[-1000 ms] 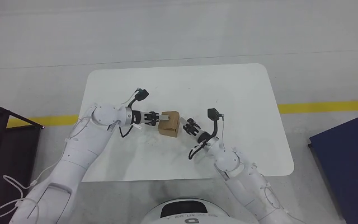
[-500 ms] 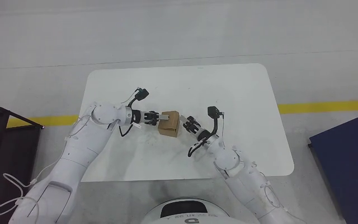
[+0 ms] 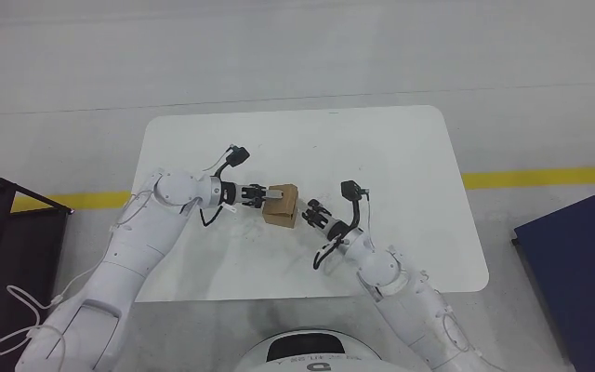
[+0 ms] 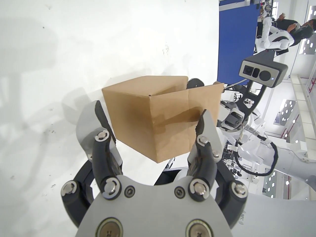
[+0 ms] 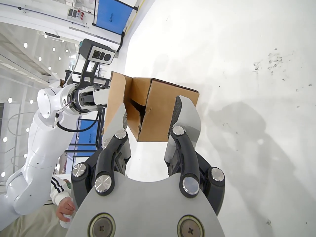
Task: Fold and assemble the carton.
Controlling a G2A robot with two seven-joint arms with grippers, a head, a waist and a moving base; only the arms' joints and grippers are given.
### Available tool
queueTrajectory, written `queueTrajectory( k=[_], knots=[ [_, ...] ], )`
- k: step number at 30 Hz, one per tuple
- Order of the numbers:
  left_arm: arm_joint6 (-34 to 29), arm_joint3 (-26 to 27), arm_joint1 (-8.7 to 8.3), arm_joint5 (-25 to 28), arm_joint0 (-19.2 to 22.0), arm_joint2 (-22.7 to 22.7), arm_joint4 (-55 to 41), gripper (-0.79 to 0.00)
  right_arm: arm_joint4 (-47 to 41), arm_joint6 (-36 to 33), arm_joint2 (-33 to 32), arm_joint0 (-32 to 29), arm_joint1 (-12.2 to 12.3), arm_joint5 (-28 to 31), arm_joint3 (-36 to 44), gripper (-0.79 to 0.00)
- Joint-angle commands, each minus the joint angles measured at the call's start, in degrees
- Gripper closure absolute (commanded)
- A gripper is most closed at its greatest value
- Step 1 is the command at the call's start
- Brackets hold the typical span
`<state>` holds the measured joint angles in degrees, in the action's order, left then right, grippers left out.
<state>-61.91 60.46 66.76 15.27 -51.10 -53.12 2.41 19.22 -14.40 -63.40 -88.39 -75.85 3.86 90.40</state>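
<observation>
Carton (image 3: pixel 281 205) sat near the middle of the white table (image 3: pixel 390 158) in the top view, a small brown cardboard box between your two arms. Your left gripper (image 3: pixel 262 195) was at one side of it and your right gripper (image 3: pixel 312 214) just beside the opposite side. A dark rack (image 3: pixel 23 219) and a blue panel (image 3: pixel 558 260) stood on the floor well apart from the table, so nothing lay in your way.

From the left wrist, the left gripper (image 4: pixel 151 109) had its jaws spread wide, framing a corner of the carton (image 4: pixel 138 114) and holding nothing. Whether the tips touched the board, you could not have told. A raised flap (image 4: pixel 203 99) stood up on the near side.

From the right wrist, the right gripper (image 5: pixel 151 104) was also unclenched, its jaws fairly wide around the near end of the carton (image 5: pixel 160 99) with nothing in them. An open seam (image 5: pixel 140 117) gaped there, and the raised flap (image 5: pixel 116 97) stood between you and the left gripper (image 5: pixel 98 97).

You would have judged the box light and thin-walled: stiff across each panel, yielding at the creases, and easy to dent with a hard squeeze. It would likely have slid on the smooth tabletop if pushed from one side only. Your best hold looked to be a flap's free edge close to its crease, with the other gripper bracing the opposite wall.
</observation>
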Motion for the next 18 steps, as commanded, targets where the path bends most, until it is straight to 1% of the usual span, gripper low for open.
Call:
queueTrajectory(
  k=[1,2,5,6,9,12,16,18],
  knots=[
    [0.01,-0.07,0.03,0.02,0.04,0.09,-0.06,-0.659,0.0,-0.12,0.35,0.47,-0.07,-0.09,-0.35,-0.391],
    [0.05,-0.1,0.04,0.03,0.05,0.14,-0.07,-0.643,0.03,-0.16,0.48,0.67,-0.09,-0.18,-0.5,-0.391],
    [0.26,-0.16,0.09,0.08,0.06,0.25,-0.18,-0.637,0.26,-0.33,0.79,1.25,-0.14,-0.61,-0.96,-0.391],
    [0.29,-0.17,0.1,0.08,0.07,0.29,-0.19,-0.646,0.44,-0.35,0.87,1.43,-0.15,-0.82,-1.1,-0.391],
    [0.34,-0.22,0.11,0.09,0.1,0.37,-0.21,-0.628,0.58,-0.12,1.03,1.73,-0.19,-1.18,-1.38,-0.391],
    [0.29,-0.31,0.13,0.0,0.12,0.42,-0.4,-0.643,1.08,-0.77,1.2,1.98,-0.15,-1.49,-1.47,-0.397],
    [0.24,-0.39,0.15,0.0,0.18,0.55,-0.36,-0.64,1.55,-1.4,1.59,2.22,-0.13,-1.4,-1.41,-0.413],
    [0.21,-0.41,0.16,-0.01,0.18,0.64,-0.27,-0.64,1.89,-1.45,1.79,2.36,-0.14,-1.56,-1.43,-0.406]
  ],
)
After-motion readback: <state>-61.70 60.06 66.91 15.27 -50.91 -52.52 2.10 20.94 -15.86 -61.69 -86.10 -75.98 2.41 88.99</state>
